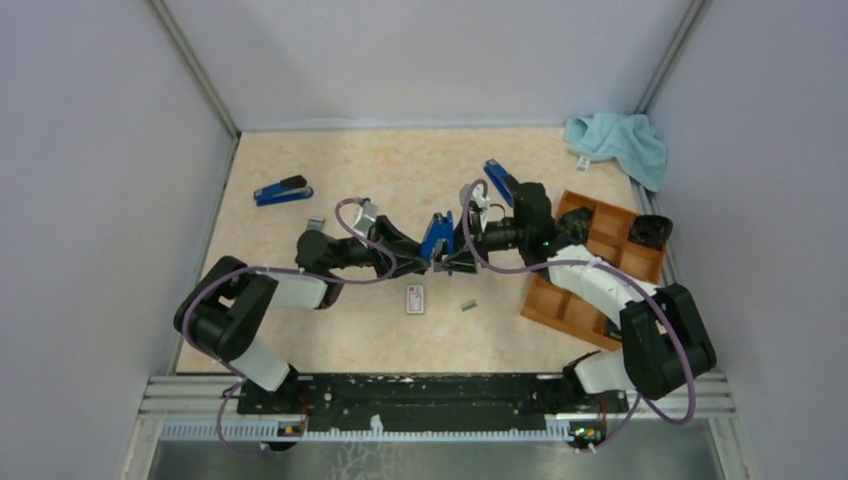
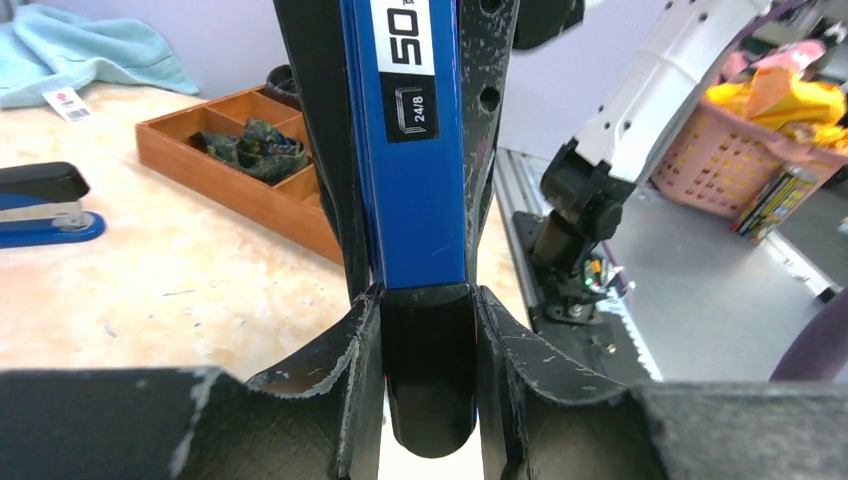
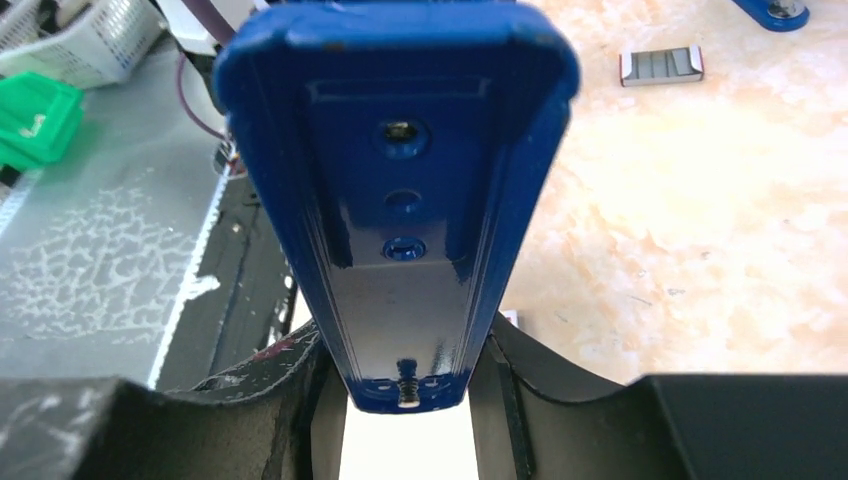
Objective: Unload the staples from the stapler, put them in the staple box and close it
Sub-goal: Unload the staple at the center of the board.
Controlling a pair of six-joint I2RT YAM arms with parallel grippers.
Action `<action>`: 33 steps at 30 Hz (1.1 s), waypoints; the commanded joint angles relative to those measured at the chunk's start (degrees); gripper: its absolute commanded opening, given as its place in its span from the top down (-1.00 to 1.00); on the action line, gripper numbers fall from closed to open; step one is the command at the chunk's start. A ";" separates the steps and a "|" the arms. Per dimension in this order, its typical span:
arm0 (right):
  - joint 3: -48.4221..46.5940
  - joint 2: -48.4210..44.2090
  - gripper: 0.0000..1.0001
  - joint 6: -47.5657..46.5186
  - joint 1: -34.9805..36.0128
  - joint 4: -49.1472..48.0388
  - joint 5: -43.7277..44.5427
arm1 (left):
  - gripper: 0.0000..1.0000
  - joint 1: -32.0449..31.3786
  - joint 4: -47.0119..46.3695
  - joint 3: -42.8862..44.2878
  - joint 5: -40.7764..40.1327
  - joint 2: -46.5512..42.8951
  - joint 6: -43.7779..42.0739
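- The staples to be unloaded cannot be seen: no view looks into the magazine of the stapler (image 1: 437,238).
- 2 loose strips of staples lie on the table. 1 strip (image 1: 467,304) is just in front of the held stapler, near a small white box (image 1: 414,299). The other strip (image 3: 660,65) is well off to the left, near a spare stapler (image 1: 283,190).
- The stapler is held off the table at mid-table, between the 2 arms. Its long axis lies roughly across the line between the grippers, angled toward the far side in the top view.
- The left gripper (image 2: 425,300) is clamped on the stapler's black end. The labelled blue top runs straight away from its fingers.
- The right gripper (image 3: 405,340) meets the stapler from the opposite side and faces the underside of the base. Its fingers sit tight against both long edges of that base, which reads as a grip.
- Both arms are already at the stapler, so neither has to reach for it. In my judgement, the coming move turns on the top and base being parted about the hinge. That would call for 1 grip holding steady while the other swings away.
- A wooden tray (image 1: 600,215) and a teal cloth (image 1: 620,140) sit to the right, apart from the work.
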State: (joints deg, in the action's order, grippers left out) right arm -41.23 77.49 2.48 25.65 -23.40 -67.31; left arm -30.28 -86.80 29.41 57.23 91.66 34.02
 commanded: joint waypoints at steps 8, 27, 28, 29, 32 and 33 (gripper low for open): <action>-20.79 2.30 1.00 -54.18 -4.94 58.69 15.38 | 1.00 3.18 -15.68 -11.42 3.98 -2.46 -16.36; -23.13 4.68 1.00 -59.65 -8.31 61.55 25.65 | 1.00 3.66 -11.91 -13.63 0.11 5.17 -23.08; -22.99 4.56 1.00 -58.58 -8.33 61.05 24.64 | 1.00 3.73 -12.47 -13.37 0.03 5.15 -21.87; -22.87 4.47 1.00 -57.62 -8.29 60.67 23.62 | 1.00 3.64 -13.42 -13.23 -0.20 5.12 -20.14; -22.97 4.07 1.00 -53.88 -8.25 59.62 19.55 | 1.00 3.45 -15.66 -12.21 -1.12 4.76 -13.21; -23.13 4.02 1.00 -52.58 -8.17 59.54 17.90 | 1.00 3.17 -15.70 -11.78 -1.59 4.37 -11.07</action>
State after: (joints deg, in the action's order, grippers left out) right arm -61.32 82.19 -57.60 19.86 39.62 -46.26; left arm -26.85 -86.85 16.10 55.09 97.41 16.67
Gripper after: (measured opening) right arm 0.409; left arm 0.390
